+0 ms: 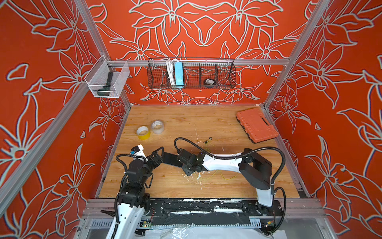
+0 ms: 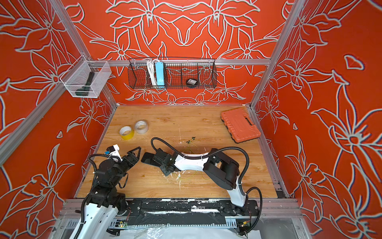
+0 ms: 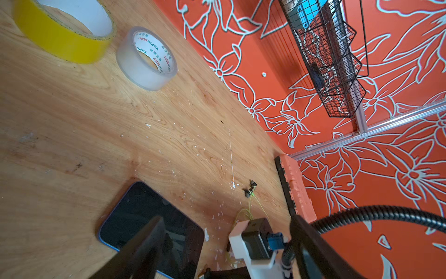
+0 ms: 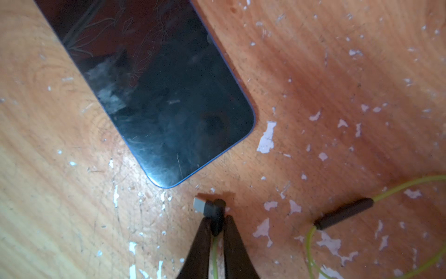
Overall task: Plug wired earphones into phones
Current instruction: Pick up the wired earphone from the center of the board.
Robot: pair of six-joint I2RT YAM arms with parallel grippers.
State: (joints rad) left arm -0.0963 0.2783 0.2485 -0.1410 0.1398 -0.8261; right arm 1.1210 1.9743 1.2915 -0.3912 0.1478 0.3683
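Note:
The phone [image 4: 154,91], a flat black slab with a thin blue edge, lies screen up on the wooden table [image 1: 186,120]. My right gripper [image 4: 216,218] is shut on the earphones' dark plug [image 4: 210,207], whose metal tip points at the phone's near corner a short gap away. The yellow-green cable [image 4: 410,186] trails off past the dark inline piece [image 4: 344,213]. The two earbuds [image 1: 207,140] lie farther back. In both top views my left gripper [image 1: 158,151] hovers open at the phone's [image 1: 170,159] left end, holding nothing. From the left wrist view the phone [image 3: 135,212] sits under one finger.
A yellow tape roll [image 1: 143,132] and a clear tape roll [image 1: 157,126] stand at the back left. An orange ribbed case [image 1: 256,125] lies at the back right. A wire basket [image 1: 191,74] and a clear bin [image 1: 107,79] hang on the walls.

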